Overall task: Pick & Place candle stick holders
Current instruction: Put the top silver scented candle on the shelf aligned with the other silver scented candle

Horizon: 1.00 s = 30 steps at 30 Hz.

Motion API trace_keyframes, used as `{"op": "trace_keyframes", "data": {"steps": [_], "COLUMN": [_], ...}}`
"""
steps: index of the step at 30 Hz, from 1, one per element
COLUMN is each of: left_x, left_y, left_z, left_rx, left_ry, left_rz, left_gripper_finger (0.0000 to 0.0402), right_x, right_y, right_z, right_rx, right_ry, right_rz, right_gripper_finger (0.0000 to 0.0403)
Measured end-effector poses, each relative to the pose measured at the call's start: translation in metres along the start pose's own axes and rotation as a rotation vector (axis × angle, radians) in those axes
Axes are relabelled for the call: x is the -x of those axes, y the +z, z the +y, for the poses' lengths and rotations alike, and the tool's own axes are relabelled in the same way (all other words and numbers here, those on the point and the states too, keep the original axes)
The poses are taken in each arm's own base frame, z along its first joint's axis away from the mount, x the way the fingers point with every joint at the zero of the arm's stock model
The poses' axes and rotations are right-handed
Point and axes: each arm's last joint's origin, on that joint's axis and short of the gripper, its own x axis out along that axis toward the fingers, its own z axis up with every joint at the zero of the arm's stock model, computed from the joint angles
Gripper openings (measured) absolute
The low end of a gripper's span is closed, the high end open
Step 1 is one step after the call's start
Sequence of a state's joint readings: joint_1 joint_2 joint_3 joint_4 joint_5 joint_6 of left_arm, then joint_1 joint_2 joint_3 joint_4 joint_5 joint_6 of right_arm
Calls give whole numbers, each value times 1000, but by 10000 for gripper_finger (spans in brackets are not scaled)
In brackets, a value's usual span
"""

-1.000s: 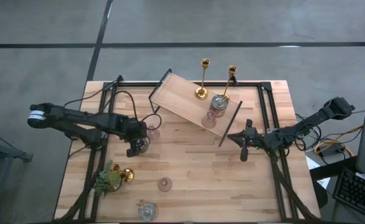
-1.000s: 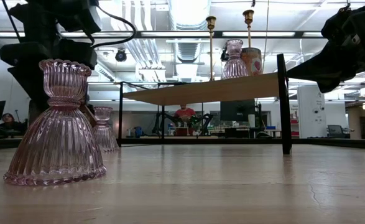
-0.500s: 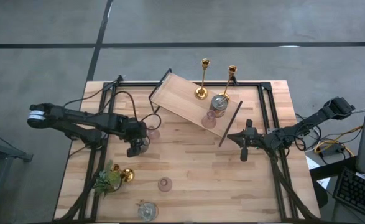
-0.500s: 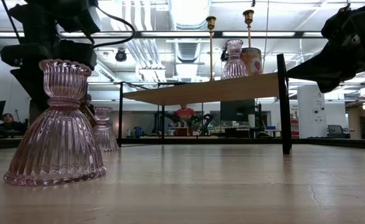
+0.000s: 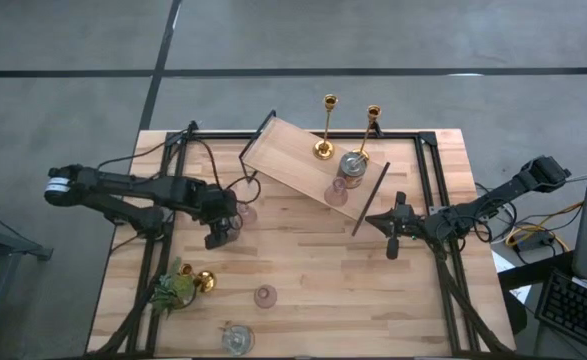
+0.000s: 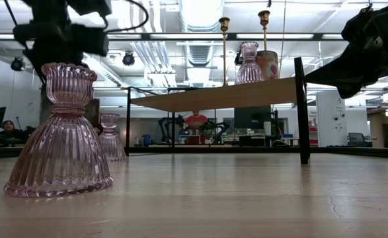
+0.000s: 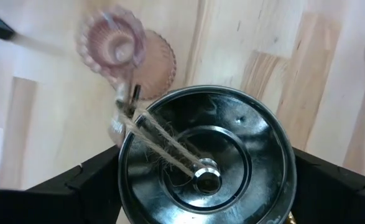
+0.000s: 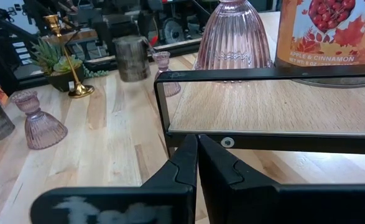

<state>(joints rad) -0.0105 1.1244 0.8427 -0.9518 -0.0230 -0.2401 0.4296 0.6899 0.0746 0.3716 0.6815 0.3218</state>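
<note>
My left gripper (image 5: 221, 228) is shut on a squat silvery round holder (image 7: 201, 155) with a dark shiny top and a bit of twine, left of the table's middle. A pink glass holder (image 5: 243, 212) stands on its base just beyond it, and also shows in the left wrist view (image 7: 117, 46). Two gold candlesticks (image 5: 325, 125), a silvery holder (image 5: 351, 168) and a pink one (image 5: 335, 192) stand on the tilted wooden shelf (image 5: 288, 150). My right gripper (image 5: 393, 238) is shut and empty, right of the shelf. My left gripper pinches the silvery holder by its round side wall (image 7: 125, 180), one finger (image 7: 89, 180) on each side. The fingers come from above, pointing down. The holder stays upright, top up; whether its base is off the table does not show.
Near the front left stand a gold candlestick (image 5: 204, 280) beside a green plant (image 5: 171, 290), a pink holder (image 5: 264, 296) and a silvery glass holder (image 5: 237, 340). The shelf's black frame (image 5: 370, 200) and the table's black rails (image 5: 428, 190) stand close to both arms.
My left gripper has gone up and a little toward the far edge, still shut on the silvery holder. The pink holders have stayed where they were.
</note>
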Motion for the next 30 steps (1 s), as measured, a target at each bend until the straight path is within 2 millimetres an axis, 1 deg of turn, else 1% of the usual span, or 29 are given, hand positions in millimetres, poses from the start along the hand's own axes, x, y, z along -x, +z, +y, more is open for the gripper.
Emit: {"op": "trace_keyframes", "data": {"steps": [4, 12, 14, 17, 20, 23, 30], "left_x": [23, 77, 88, 101, 105, 103, 90], "left_y": [10, 36, 44, 64, 87, 114, 180], "left_z": [-1, 3, 6, 13, 20, 26, 40], "left_rx": [0, -20, -22, -19, -35, -69, -150], "left_ry": [18, 95, 113, 138, 165, 181, 206], "left_rz": [-26, -166, -195, -244, -248, -243, -241], "left_gripper_finger": [353, 354, 354, 354, 354, 354, 354], "right_x": [0, 0, 0, 0, 0, 0, 0], "right_y": [0, 0, 0, 0, 0, 0, 0], "right_z": [0, 0, 0, 0, 0, 0, 0], "right_rx": [0, 0, 0, 0, 0, 0, 0], "right_ry": [0, 0, 0, 0, 0, 0, 0], "right_rz": [0, 0, 0, 0, 0, 0, 0], "right_gripper_finger": [8, 8, 8, 8, 8, 8, 8]}}
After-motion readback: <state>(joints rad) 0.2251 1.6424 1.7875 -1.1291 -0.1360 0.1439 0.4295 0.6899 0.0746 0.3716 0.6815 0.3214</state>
